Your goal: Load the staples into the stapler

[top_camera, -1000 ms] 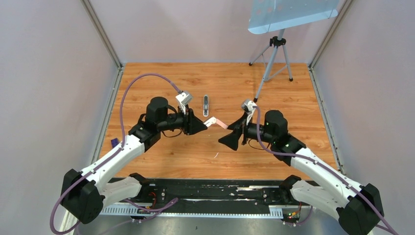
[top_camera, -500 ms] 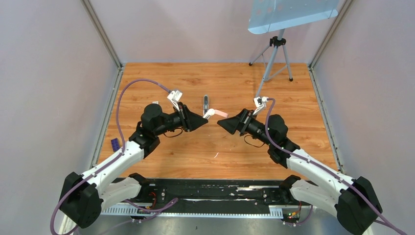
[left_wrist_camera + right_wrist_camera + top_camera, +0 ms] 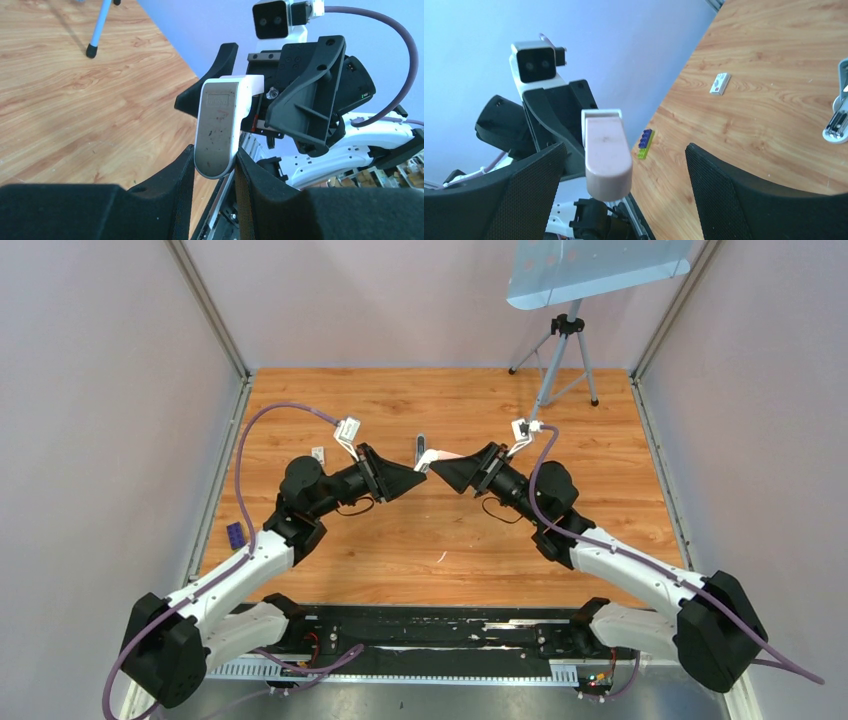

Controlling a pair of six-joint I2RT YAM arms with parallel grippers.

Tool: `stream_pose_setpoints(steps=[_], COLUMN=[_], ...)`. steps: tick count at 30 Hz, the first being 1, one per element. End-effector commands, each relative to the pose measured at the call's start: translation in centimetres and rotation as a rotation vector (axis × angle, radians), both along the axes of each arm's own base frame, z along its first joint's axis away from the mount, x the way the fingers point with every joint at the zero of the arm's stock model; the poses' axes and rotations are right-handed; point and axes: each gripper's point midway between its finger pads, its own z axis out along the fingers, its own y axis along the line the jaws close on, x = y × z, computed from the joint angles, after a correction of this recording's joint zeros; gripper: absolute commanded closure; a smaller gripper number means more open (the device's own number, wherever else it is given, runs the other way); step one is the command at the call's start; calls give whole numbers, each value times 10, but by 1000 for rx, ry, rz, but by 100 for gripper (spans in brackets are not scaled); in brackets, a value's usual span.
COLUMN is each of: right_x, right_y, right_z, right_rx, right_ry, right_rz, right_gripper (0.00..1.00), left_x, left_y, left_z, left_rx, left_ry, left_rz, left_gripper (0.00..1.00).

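The stapler (image 3: 421, 447) lies on the wooden table just beyond both grippers. It shows at the right edge of the right wrist view as a pale body with a metal channel (image 3: 838, 119). My left gripper (image 3: 420, 474) (image 3: 215, 161) is shut on a small white-and-pink piece (image 3: 220, 120), held above the table. My right gripper (image 3: 440, 465) (image 3: 625, 156) is open, its jaws on either side of that piece's pink end (image 3: 607, 150) without touching it. A thin pale strip (image 3: 441, 557) lies nearer the bases, too small to tell whether it is the staples.
A small white box tray (image 3: 318, 453) (image 3: 720, 83) sits on the table beyond my left arm's wrist. A purple and green toy brick (image 3: 234, 534) (image 3: 644, 143) lies by the left wall. A tripod (image 3: 560, 360) stands at the back right.
Both arms have swung toward the back and closer together. The held piece has moved up beside the stapler, and the right gripper's open jaws now straddle its pink end.
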Motion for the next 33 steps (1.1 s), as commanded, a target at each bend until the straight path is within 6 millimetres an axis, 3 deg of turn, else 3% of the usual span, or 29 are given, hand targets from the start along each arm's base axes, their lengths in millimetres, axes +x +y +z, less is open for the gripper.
stream_pose_setpoints(steps=[1,9,16,18,27,33], right_x=[6,11,11,11,28,52], right_y=[2,20,23,22,11,-22], right_z=[29,36,35,34,15,-18], right_rx=[51,68,107,104,37,-191], right_ry=[-73,-93,-94,-97,-70,-2], right_rz=[-33,12,27,18,-41,-133], right_gripper=[8,28,68,75,83,84], left_x=[-1,-3,-2,1,5,0], left_y=[2,1,4,8,22,36], left_z=[9,9,1,-6,-17,-29], left_rx=[-58,-117,-86,-52,80,225], left_ry=[-12,16,33,42,5,-37], left_rz=[11,-2,22,58,137,160], left_gripper=[100,100,100,99,53,27])
